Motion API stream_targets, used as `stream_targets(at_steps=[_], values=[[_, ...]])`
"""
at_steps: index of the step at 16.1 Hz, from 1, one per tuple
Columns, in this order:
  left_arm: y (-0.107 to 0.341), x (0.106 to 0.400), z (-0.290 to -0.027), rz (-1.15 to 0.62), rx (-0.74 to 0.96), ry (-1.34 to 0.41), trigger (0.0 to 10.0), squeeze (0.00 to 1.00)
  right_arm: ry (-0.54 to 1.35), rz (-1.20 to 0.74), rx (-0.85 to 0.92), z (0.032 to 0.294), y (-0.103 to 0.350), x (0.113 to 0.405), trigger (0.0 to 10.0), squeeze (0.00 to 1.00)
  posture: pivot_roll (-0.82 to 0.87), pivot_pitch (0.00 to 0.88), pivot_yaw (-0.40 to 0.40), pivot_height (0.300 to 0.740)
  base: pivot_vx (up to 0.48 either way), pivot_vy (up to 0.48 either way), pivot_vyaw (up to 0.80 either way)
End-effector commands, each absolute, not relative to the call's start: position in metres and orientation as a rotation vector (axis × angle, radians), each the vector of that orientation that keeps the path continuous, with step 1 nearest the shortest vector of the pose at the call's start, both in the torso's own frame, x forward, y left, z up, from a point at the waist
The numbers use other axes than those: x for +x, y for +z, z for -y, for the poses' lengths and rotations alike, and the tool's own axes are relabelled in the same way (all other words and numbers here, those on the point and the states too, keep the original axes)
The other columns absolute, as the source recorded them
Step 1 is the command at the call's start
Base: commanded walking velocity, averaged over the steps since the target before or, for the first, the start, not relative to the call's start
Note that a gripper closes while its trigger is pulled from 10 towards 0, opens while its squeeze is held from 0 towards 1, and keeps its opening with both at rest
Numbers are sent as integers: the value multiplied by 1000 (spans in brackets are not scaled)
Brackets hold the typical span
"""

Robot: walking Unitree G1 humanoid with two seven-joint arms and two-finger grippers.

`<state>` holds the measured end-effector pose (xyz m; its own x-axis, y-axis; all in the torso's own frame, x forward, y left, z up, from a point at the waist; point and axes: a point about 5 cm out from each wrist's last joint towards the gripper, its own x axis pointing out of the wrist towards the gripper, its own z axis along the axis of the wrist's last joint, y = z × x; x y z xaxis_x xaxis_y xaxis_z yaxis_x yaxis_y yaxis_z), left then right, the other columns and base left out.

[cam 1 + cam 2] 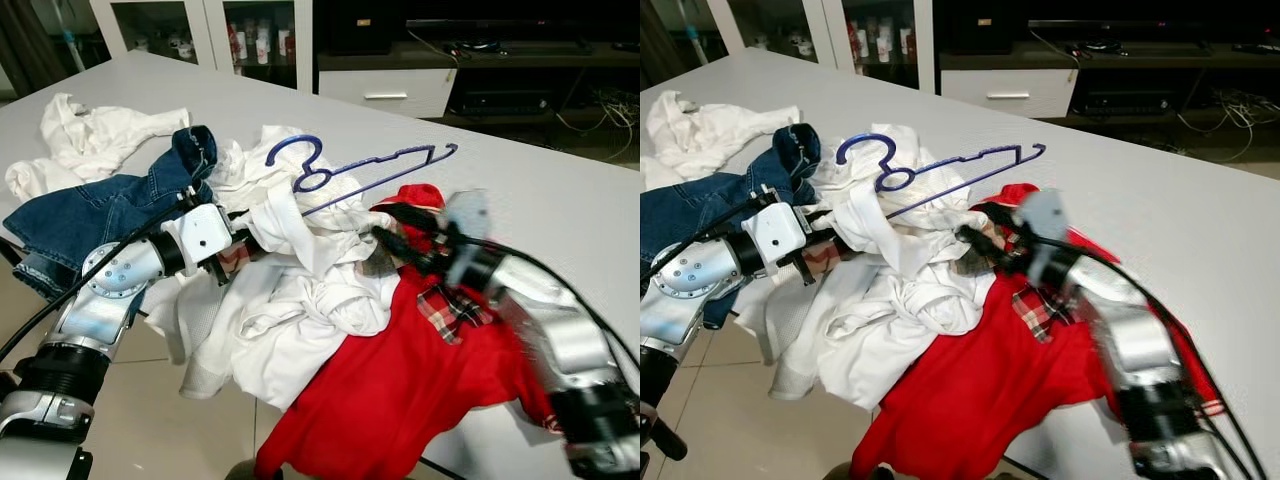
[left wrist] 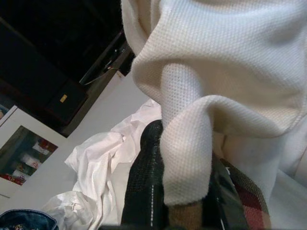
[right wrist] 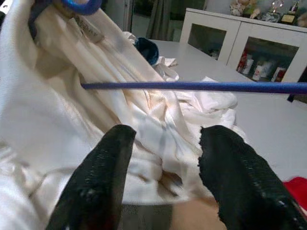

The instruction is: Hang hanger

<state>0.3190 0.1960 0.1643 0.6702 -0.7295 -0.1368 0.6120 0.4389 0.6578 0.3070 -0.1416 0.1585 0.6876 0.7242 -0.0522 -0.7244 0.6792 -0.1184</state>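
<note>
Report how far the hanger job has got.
Done: nothing hung; one end of the blue hanger is inside a white garment. In hand: left gripper is shut on white fabric; right gripper, open, points at the hanger bar. Left: grasp, lift and hang it.

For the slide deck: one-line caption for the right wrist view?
Right gripper, open, faces the blue hanger bar sticking out of a cream garment.

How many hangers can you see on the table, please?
1: a blue hanger is partly inside a white garment in the middle of the pile, just beyond the open right gripper. Others may be buried under the clothing.
</note>
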Motion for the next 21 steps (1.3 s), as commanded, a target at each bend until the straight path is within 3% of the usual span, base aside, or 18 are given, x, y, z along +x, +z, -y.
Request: stream_targets(at_steps=[1,2,13,14,15,21], values=[[172,322,-197,206,747,-827,0,0,796,-31,-147,138,157,313,10000,459,74,0,24,740,0,0,0],[172,322,-196,208,748,-829,0,0,786,-62,-153,132,152,316,10000,0,74,0,24,740,0,0,0],[171,322,-194,216,749,-835,0,0,560,-202,-155,122,132,349,10000,0,81,0,15,740,0,0,0],[171,321,-194,216,748,-835,0,0,569,-201,-148,121,132,349,3922,0,81,0,15,740,0,0,0],[170,321,-194,216,748,-835,0,0,574,-182,-128,120,134,350,0,0,81,0,14,740,0,0,0],[169,321,-193,218,744,-827,0,0,507,-130,-47,135,146,354,0,0,76,0,12,740,0,0,0]])
